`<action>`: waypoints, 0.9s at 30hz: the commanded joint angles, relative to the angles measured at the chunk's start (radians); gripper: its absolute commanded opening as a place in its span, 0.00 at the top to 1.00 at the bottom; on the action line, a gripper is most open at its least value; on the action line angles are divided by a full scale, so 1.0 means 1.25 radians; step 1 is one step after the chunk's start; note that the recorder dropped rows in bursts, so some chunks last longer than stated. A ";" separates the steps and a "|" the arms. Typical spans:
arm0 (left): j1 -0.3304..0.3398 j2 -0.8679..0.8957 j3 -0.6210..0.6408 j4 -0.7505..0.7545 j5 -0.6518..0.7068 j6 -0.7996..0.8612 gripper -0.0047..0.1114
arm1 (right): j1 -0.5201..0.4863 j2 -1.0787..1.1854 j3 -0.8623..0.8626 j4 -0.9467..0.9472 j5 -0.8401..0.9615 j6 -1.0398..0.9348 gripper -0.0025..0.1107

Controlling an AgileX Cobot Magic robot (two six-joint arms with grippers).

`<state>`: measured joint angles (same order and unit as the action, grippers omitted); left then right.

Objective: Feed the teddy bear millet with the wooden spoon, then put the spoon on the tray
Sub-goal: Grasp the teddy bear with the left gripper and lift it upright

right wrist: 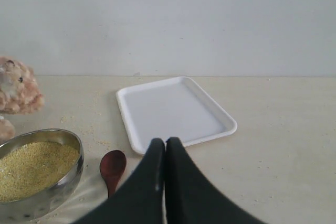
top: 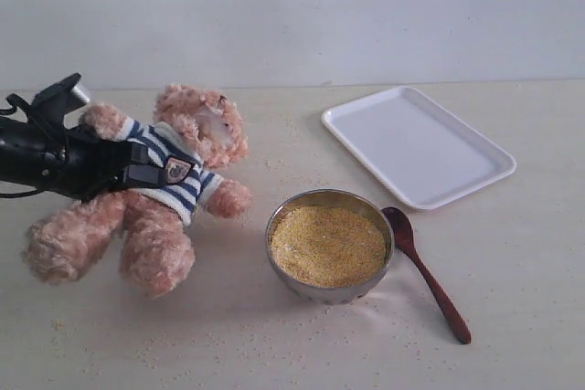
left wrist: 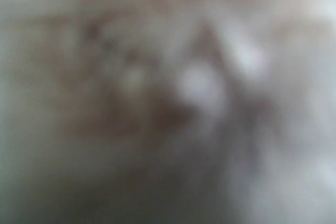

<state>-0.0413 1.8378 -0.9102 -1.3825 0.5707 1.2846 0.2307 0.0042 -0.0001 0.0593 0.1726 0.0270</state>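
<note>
Pale table top and a white wall fill the room. On the left, the left gripper (top: 151, 173) squeezes the teddy bear (top: 196, 130) around its striped tummy. The steel bowl (top: 329, 291) of millet (top: 327, 244) sits in the middle. The wooden spoon (top: 428, 276) lies just beside it, on the right. The tray (top: 416, 143) is behind them. The right gripper (right wrist: 165, 148) is closed tight, fingers touching.

Lab-like test bench: pale tabletop (top: 521, 326), plain white wall (top: 366, 6) behind.
</note>
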 commanded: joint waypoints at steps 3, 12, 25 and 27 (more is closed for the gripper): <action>0.052 -0.186 0.093 0.047 0.050 -0.029 0.92 | -0.001 -0.003 0.000 -0.001 -0.006 -0.004 0.98; 0.196 -0.603 0.361 0.057 0.297 -0.031 0.92 | -0.001 -0.003 0.000 -0.001 -0.008 -0.004 0.98; 0.383 -0.487 0.431 0.087 0.500 0.020 0.92 | -0.001 -0.003 0.000 -0.001 -0.008 -0.004 0.98; 0.383 -0.445 0.437 0.087 0.507 0.022 0.92 | -0.001 -0.003 0.000 -0.001 -0.009 -0.004 0.98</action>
<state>0.4350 1.2411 -0.3723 -1.2393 1.1661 1.2961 0.2307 0.0042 -0.0001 0.0593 0.1726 0.0270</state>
